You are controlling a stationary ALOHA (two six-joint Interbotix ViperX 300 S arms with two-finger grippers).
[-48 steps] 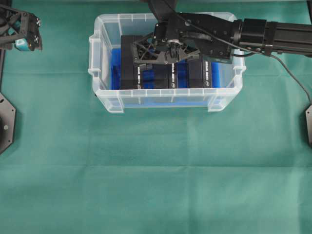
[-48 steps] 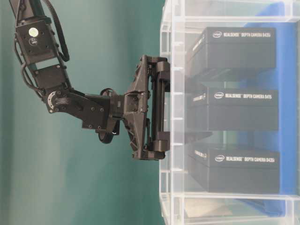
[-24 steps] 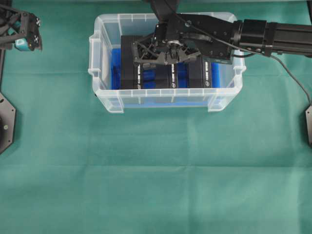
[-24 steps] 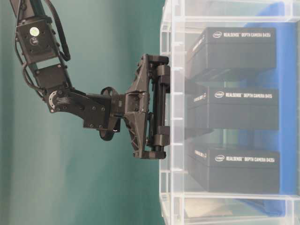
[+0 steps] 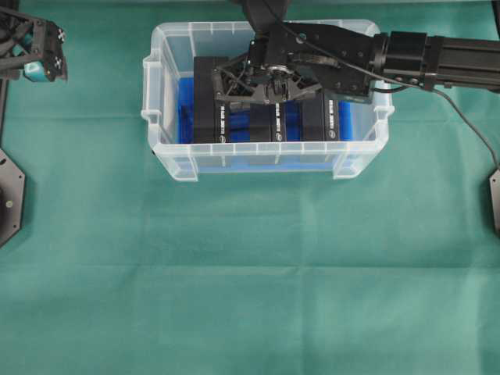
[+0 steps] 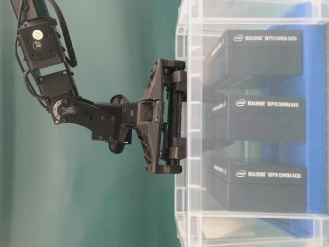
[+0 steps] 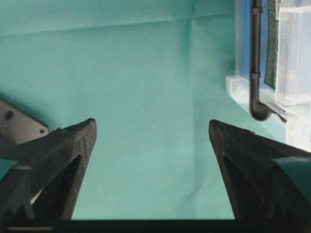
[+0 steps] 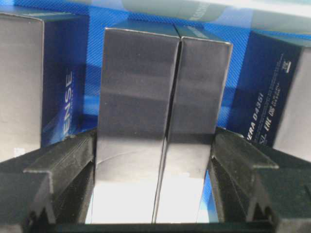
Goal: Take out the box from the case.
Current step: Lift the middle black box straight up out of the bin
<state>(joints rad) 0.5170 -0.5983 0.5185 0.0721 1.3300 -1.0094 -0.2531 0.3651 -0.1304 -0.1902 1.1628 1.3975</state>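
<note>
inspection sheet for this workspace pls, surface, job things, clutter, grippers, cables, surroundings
surface: green cloth, lightly creased
job's things: clear case with blue lining; three black boxes standing inside; middle box sits between the fingers
clutter: nothing seen
grippers: right gripper closed on the middle box inside the case; left gripper open, empty, off to the case's left
cables: black cable trailing from the right arm
surroundings: black base plates at the table edges

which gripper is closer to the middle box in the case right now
Right. The right gripper is down inside the case, its fingers against both sides of the middle box. The left gripper hangs open over the cloth, well outside the case.
</note>
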